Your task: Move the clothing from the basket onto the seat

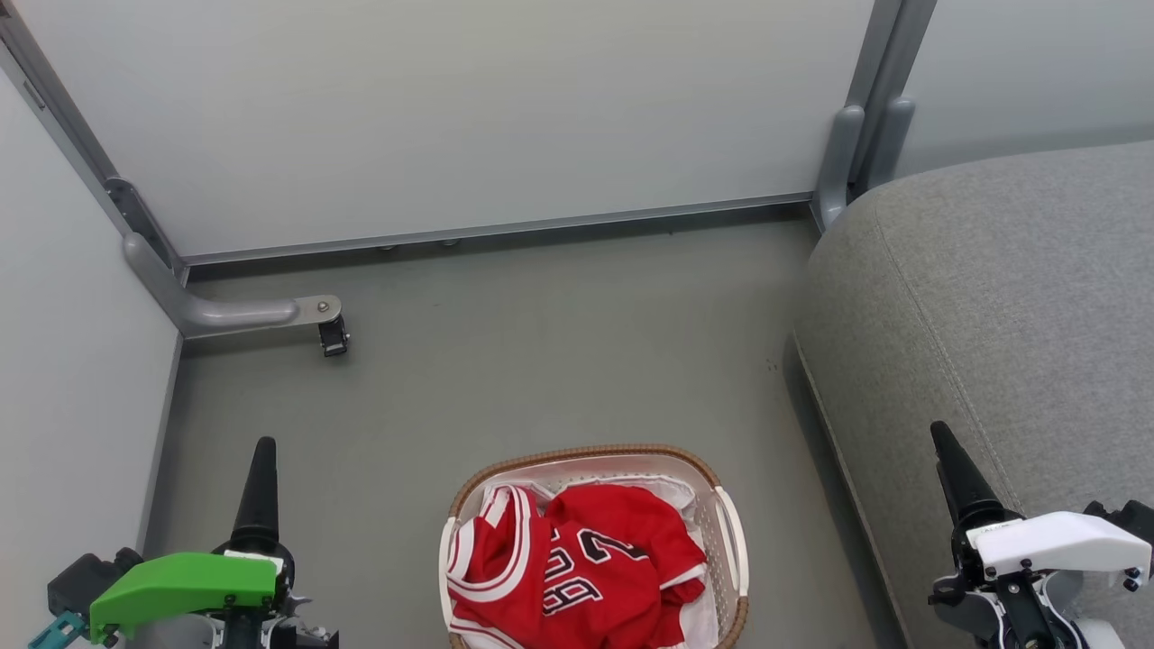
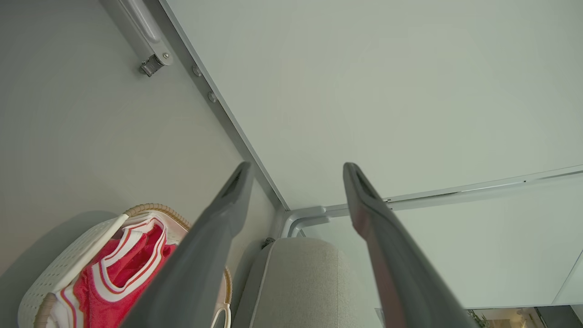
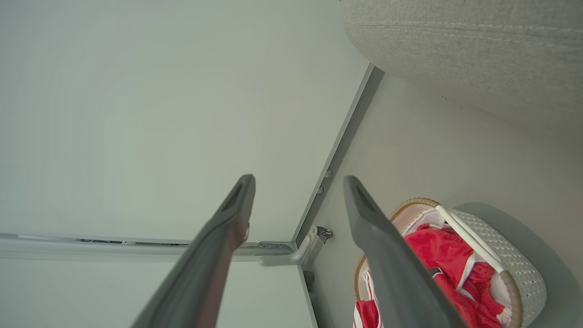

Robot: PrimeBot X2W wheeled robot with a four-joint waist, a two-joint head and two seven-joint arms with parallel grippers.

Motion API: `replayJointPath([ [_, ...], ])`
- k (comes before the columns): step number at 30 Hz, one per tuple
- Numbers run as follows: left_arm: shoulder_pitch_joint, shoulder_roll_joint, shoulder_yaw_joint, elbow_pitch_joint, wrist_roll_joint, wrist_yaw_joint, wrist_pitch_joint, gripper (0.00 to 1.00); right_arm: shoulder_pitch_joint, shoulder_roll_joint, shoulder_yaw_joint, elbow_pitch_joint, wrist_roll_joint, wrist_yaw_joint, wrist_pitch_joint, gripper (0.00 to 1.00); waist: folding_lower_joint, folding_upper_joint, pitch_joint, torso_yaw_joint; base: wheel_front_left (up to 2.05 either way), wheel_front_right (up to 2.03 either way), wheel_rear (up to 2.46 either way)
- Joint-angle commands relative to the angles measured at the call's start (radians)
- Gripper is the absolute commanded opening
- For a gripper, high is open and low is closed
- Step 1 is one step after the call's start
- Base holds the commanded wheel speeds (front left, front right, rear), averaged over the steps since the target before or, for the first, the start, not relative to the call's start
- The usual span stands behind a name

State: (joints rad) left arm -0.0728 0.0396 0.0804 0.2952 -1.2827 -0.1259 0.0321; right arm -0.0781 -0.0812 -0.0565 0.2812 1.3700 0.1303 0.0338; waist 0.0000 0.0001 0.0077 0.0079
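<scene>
Red clothing point(image 1: 586, 568) heaped in a white basket point(image 1: 732, 541) on the floor point(image 1: 541, 361).
Basket at bottom centre of the head view, grey seat point(image 1: 992, 297) at right; left hand point(image 2: 297, 173) and right hand point(image 3: 298, 184) spread wide, empty.

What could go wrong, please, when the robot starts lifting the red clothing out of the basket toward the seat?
1. The clothing lies bunched with a white sheet, so a grab might drag that sheet along.
2. The basket stands free on the floor; a snagged garment could tip or drag it.
3. Both garments overlap, so the open right gripper may lift only one.
</scene>
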Motion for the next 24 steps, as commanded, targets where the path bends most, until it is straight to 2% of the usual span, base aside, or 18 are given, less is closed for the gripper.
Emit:
replayJointPath([
  [1, -0.021, 0.008, -0.007, -0.02, 0.056, 0.003, -0.012, 1.0, -0.027, -0.017, 0.007, -0.013, -0.044, 0.0, -0.013, 1.0, 0.0, -0.0001, 0.0, 0.001, 0.0, 0.0, 0.0],
  [24, 0.019, 0.01, -0.063, -0.032, 0.445, 0.048, -0.099, 1.0, -0.015, -0.036, 0.058, -0.027, -0.392, 0.0, -0.101, 1.0, 0.0, -0.0001, 0.007, 0.01, 0.0, 0.0, 0.0],
])
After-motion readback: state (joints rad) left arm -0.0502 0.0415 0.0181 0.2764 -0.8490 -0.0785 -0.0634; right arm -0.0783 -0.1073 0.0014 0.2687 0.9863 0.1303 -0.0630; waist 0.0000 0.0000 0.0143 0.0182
